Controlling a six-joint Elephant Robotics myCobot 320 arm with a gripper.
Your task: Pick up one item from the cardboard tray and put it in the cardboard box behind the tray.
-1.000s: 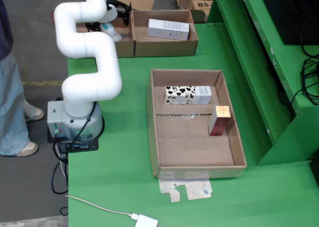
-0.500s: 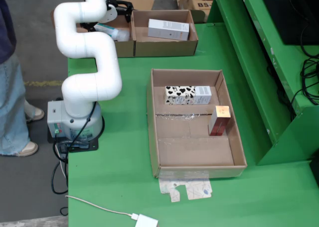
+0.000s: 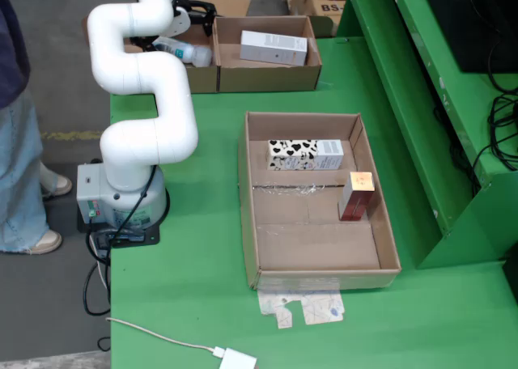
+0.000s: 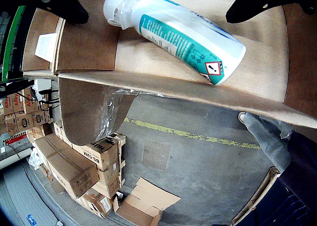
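Observation:
The cardboard tray [image 3: 263,223] lies on the green table and holds a cow-patterned carton [image 3: 303,154] and a copper-red box [image 3: 356,196]. Behind it stands a two-compartment cardboard box [image 3: 267,78]. Its right compartment holds a white carton [image 3: 273,48]. Its left compartment holds a white bottle with a teal label [image 3: 184,51], lying on its side. My gripper [image 3: 193,19] hangs open just above that bottle. In the wrist view the two black fingers [image 4: 59,3] stand wide apart on either side of the bottle [image 4: 183,37] and do not touch it.
A person in jeans [image 3: 16,142] stands left of the table, and a shoe [image 4: 265,134] shows in the wrist view. A green shelf [image 3: 453,142] borders the right. A white cable and adapter [image 3: 236,359] lie at the front edge. Stacked cartons [image 4: 74,171] sit on the floor beyond the box.

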